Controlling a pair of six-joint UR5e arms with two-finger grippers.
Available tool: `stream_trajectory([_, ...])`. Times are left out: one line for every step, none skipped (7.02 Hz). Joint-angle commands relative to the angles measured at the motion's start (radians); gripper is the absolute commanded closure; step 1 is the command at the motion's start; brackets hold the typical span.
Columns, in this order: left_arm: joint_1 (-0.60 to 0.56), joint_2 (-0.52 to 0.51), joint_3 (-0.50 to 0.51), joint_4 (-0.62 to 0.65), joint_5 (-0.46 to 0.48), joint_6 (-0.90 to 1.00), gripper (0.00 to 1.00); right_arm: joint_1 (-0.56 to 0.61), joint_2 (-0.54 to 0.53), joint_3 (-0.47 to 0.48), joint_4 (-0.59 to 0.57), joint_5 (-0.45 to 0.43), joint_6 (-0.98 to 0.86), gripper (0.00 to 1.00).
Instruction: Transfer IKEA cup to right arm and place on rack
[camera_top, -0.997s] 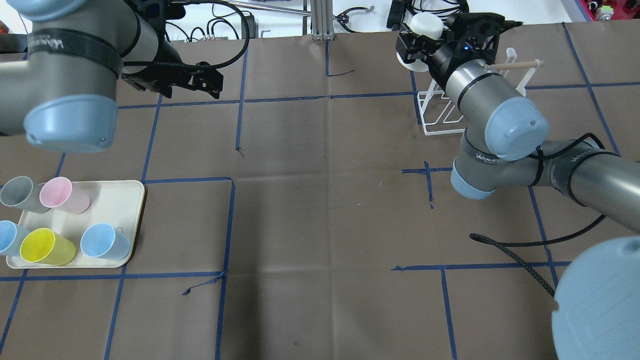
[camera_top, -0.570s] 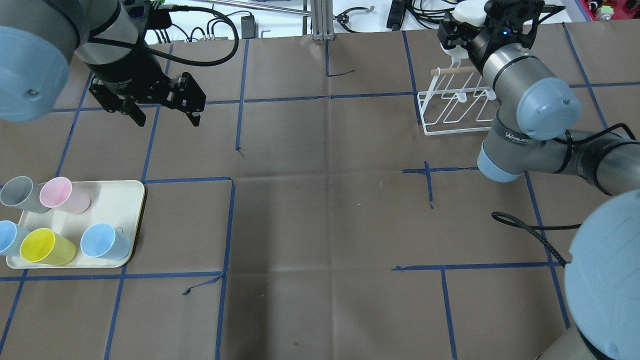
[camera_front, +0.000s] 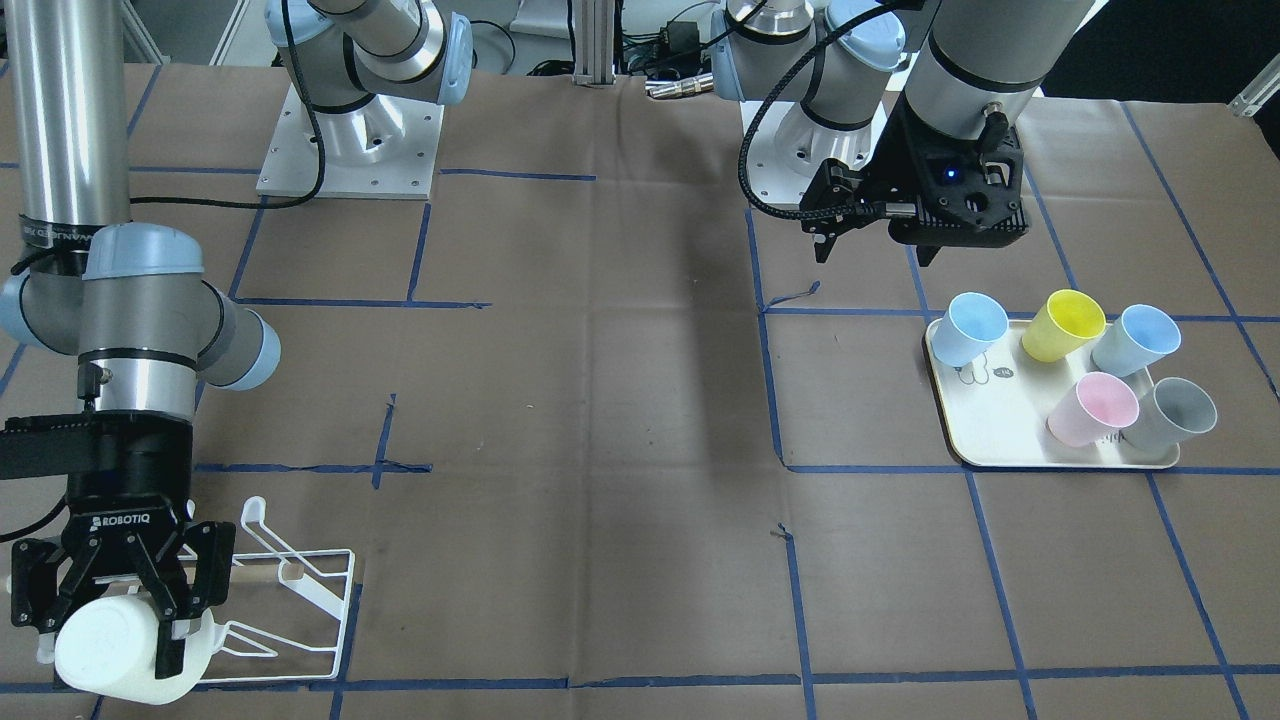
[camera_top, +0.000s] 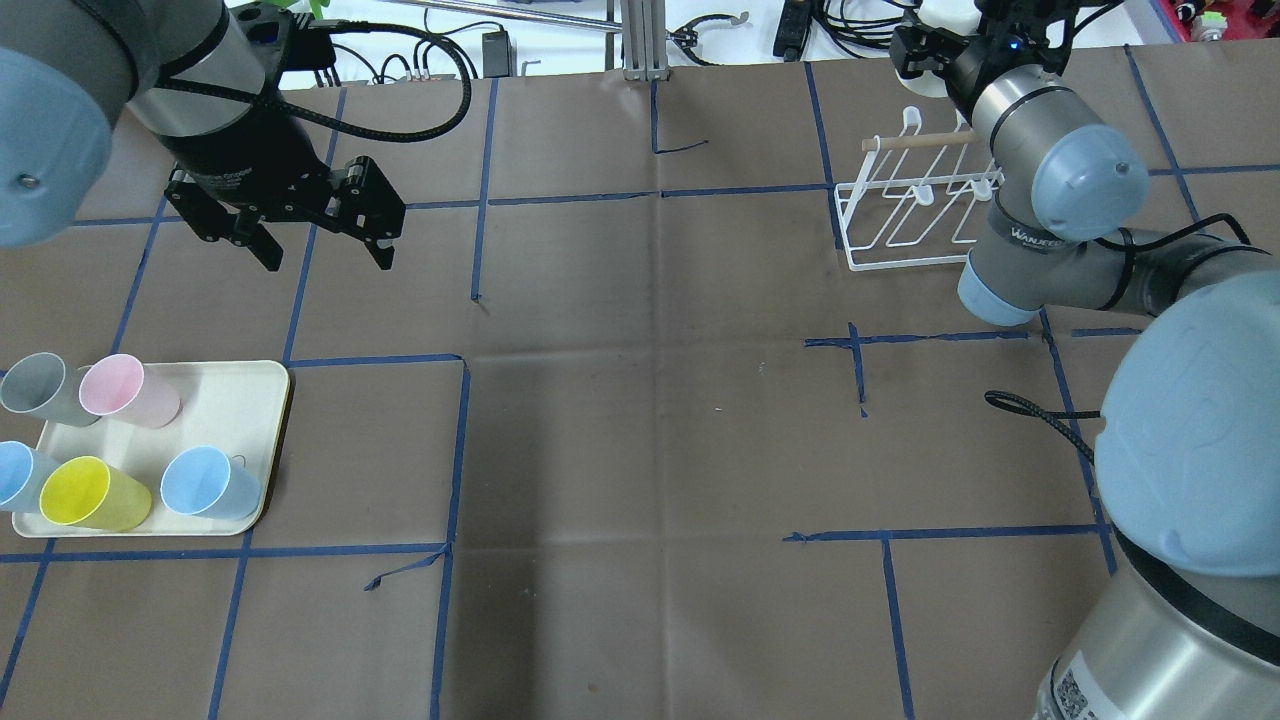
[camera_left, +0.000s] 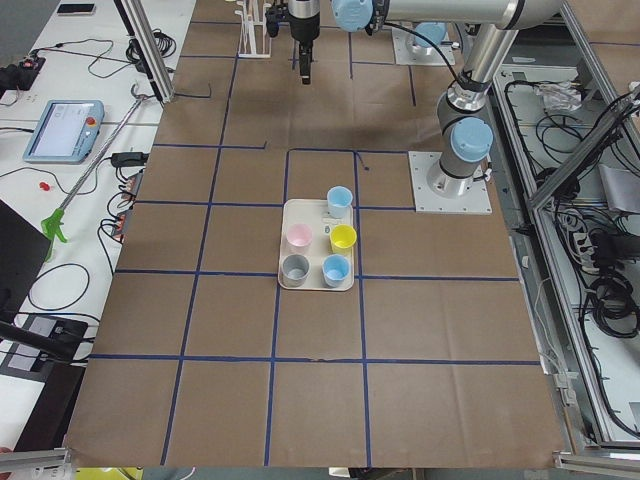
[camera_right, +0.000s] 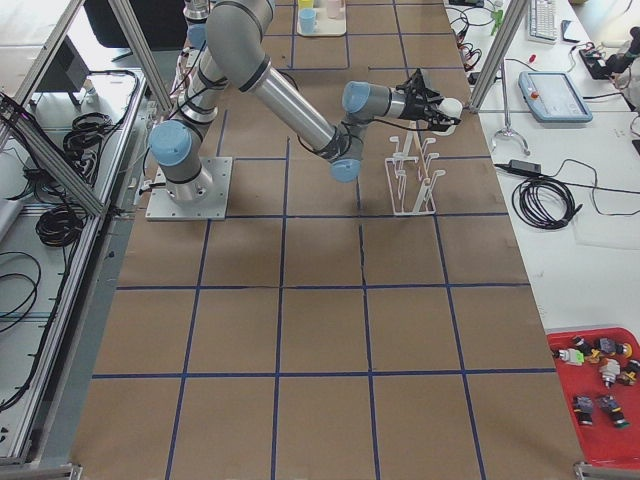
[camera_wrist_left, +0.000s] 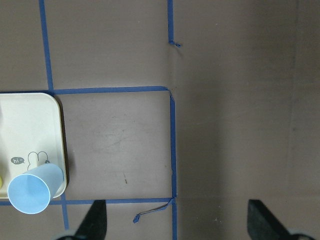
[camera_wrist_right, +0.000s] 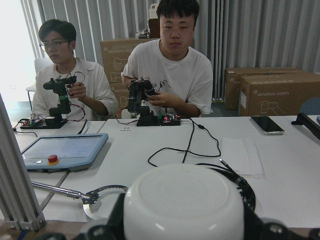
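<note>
**White cup (camera_front: 95, 652) clamped in R pincer (camera_front: 110, 640) at rack (camera_front: 295, 600)**

Surface (camera_top: 640, 400): brown sheet w/ blue tape grid, fills the overhead view.

R arm (camera_top: 1075, 180) comes in at 4 o'clock of the overhead view & reaches up to 1 o'clock. L arm (camera_top: 190, 90) enters at 11 o'clock, wrist pointing down.

Cream tray (camera_top: 235, 385) sits at 8 o'clock, well apart from the rack. Rack stands at 1 o'clock: white wire, rectangular base, two rows of hooked prongs, wooden dowel (camera_top: 915, 143) across near its far end.

R pincer: fingers closed on the white cup, one each side. Cup is tilted, a round end facing the front cam, & held off the surface at the rack's 12 o'clock end in the overhead view (rack's 7 o'clock in the front view). Whether cup touches a prong: can't tell. In the R wrist view the cup's white end fills the 6 o'clock part. Beyond it sit two persons, each w/ a small control rig in hand.

L pincer (camera_top: 328, 262): fingers spread wide, nothing btwn them, hanging over bare surface at 10 o'clock, off toward the tray's 12 o'clock. L wrist view shows both fingertips (camera_wrist_left: 97, 222) at the 6 o'clock edge & a tray corner at 8 o'clock.

On the tray, five cups, mouths up:
- grey cup (camera_top: 30, 385) & pink cup (camera_top: 115, 385) side by side along the 12 o'clock edge
- yellow cup (camera_top: 75, 490) at 7 o'clock
- light-blue cup (camera_top: 200, 482) near the 4 o'clock corner, also seen in the L wrist view
- second light-blue cup (camera_top: 12, 470) at 9 o'clock, cut by the frame
</note>
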Motion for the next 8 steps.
stream_trajectory([0.034, 0.026, -0.063, 0.002, 0.002, 0.062, 0.01, 0.001, 0.037, -0.015, -0.002, 0.000, 0.000, 0.68])
stream_trajectory([0.120, 0.064, -0.130, 0.007, 0.001, 0.137, 0.01, 0.004, 0.040, -0.006, -0.002, 0.000, 0.000, 0.67])
stream_trajectory([0.207, 0.104, -0.196, 0.010, 0.001, 0.217, 0.01, 0.007, 0.040, 0.014, -0.002, 0.000, 0.000, 0.67])
stream_trajectory([0.295, 0.137, -0.262, 0.011, 0.002, 0.284, 0.01, 0.007, 0.039, 0.039, -0.002, -0.001, -0.002, 0.67])
stream_trajectory([0.378, 0.164, -0.311, 0.034, 0.008, 0.364, 0.02, 0.008, 0.039, 0.048, -0.005, -0.001, 0.000, 0.67])
stream_trajectory([0.448, 0.164, -0.351, 0.113, 0.084, 0.441, 0.03, 0.008, 0.040, 0.050, 0.000, -0.001, 0.000, 0.67])
stream_trajectory([0.504, 0.163, -0.387, 0.160, 0.093, 0.492, 0.03, 0.008, 0.040, 0.054, 0.000, -0.003, 0.000, 0.65])
stream_trajectory([0.510, 0.171, -0.417, 0.171, 0.090, 0.487, 0.03, 0.008, 0.040, 0.063, 0.000, -0.003, 0.006, 0.51])
